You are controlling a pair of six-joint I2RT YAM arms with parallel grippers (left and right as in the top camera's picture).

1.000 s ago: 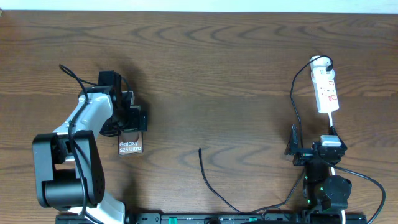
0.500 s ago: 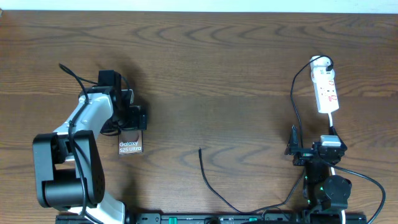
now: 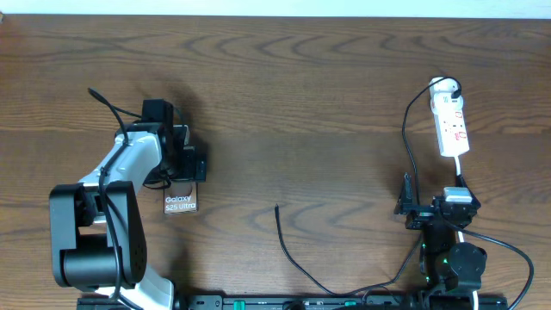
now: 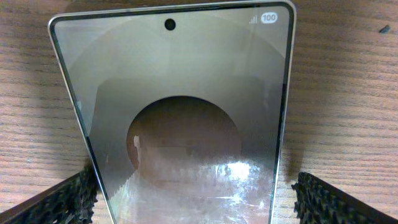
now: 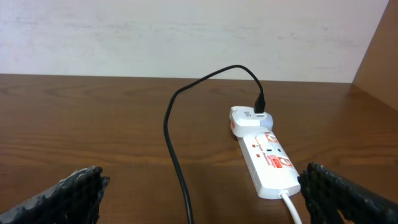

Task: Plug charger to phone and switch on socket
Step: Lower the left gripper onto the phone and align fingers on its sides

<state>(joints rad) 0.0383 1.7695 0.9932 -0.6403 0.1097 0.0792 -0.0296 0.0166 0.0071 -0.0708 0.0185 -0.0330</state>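
Toward the front-left of the tabletop [image 3: 301, 103]: the phone [image 4: 180, 106], flat, screen up. Lies directly under the left claw [image 4: 193, 202], between its 2 pads, which stand wide apart and grip nothing. Right pad [image 4: 333, 202] clear of the phone's edge; left pad [image 4: 59, 202] tight beside it, contact impossible to judge. From overhead, shows only its near end with white lettering, the rest hidden under the claw. Cut off at the bottom in the wrist view.

Near the right edge, toward the back: the socket [image 3: 451, 125], straight ahead of the right claw [image 5: 205, 193] and well apart from it. Likewise spread wide, empty.

Plugged in at the socket's far end: the charger [image 3: 288, 241]. Runs down the socket's left side, vanishes behind the right arm [image 3: 448, 250], ends with its loose tip near the front middle, well apart from the phone. Switch position too small to read.
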